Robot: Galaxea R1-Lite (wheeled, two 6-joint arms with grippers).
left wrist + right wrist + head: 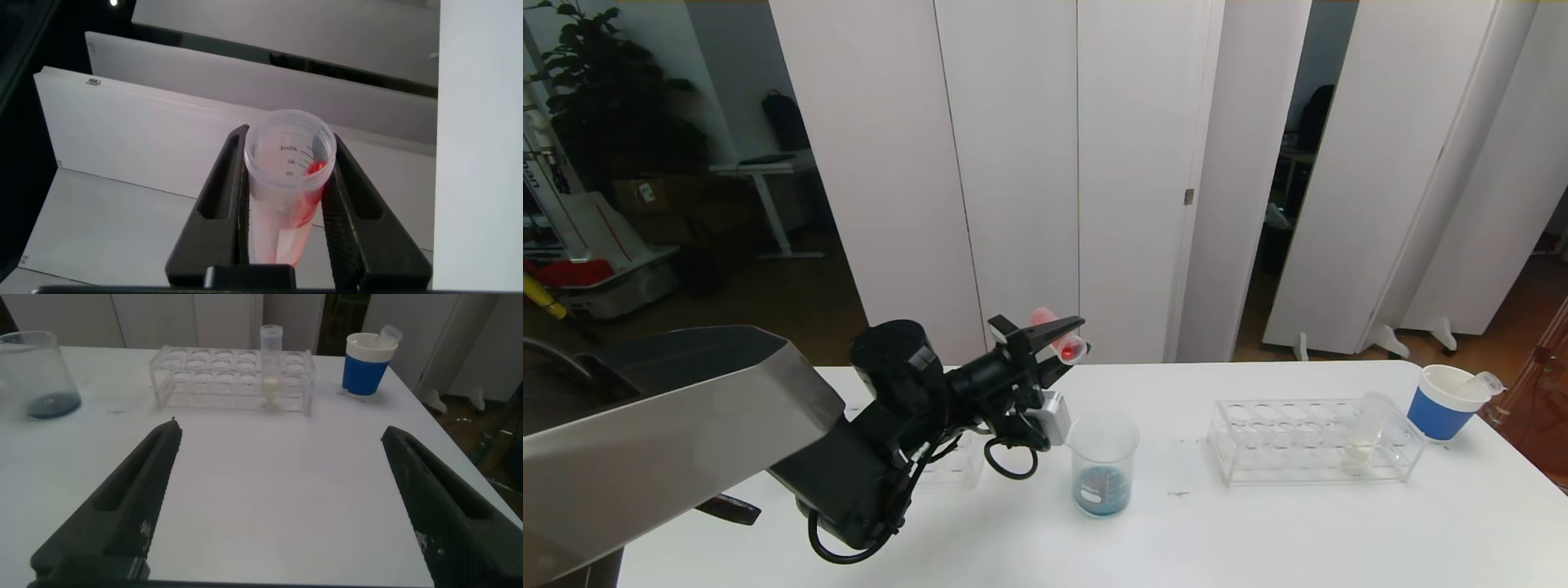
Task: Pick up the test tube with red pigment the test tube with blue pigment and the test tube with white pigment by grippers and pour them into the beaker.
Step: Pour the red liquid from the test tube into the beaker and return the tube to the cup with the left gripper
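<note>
My left gripper (1062, 336) is shut on the test tube with red pigment (1058, 335) and holds it tilted in the air, above and to the left of the beaker (1103, 464). In the left wrist view the tube (286, 192) sits between both fingers (219, 196), and red streaks run to its open mouth. The beaker holds a shallow layer of blue liquid. The test tube with white pigment (1364, 433) stands in the clear rack (1262, 445) on the right. The test tube with blue pigment is out of view. My right gripper (280, 429) hangs open over bare table.
A white paper cup with a blue sleeve (1441, 404) stands at the far right with a clear tube (1486, 381) lying in it. A second small clear rack (956, 467) sits behind my left arm. The table's right edge is close to the cup.
</note>
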